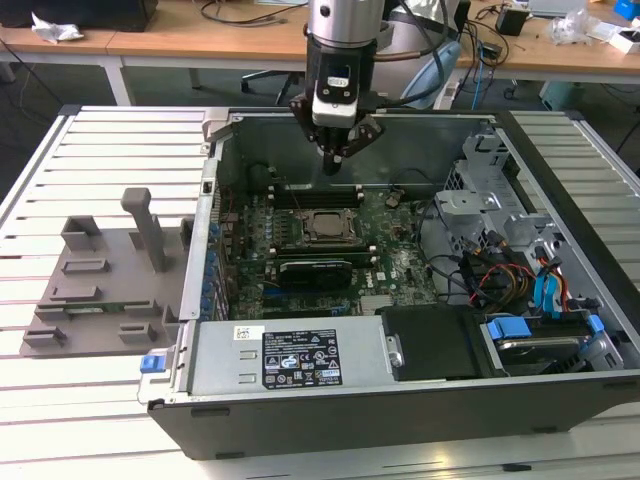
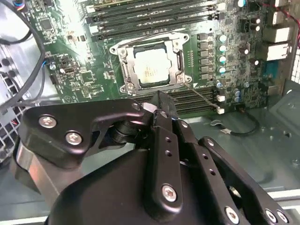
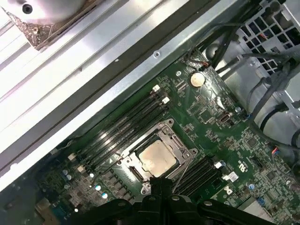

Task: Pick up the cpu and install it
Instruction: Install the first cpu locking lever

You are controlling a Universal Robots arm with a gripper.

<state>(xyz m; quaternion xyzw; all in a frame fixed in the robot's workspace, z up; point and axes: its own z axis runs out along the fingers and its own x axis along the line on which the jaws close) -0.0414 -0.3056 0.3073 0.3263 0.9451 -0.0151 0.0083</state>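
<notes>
gripper [image 1: 335, 163]: our jaws clenched, holding nothing | cpu [image 2: 149, 69]: seated in socket [image 2: 123, 67], below our fingertips, apart

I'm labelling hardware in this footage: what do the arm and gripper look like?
The arm ends in a silvery metal cylinder with a black wrist block below it carrying a pale panel, and black cables trail off behind. The gripper is matte black: jointed linkage bars fixed with silver screws, tapering to slim fingers, as the second wrist view shows.
</notes>
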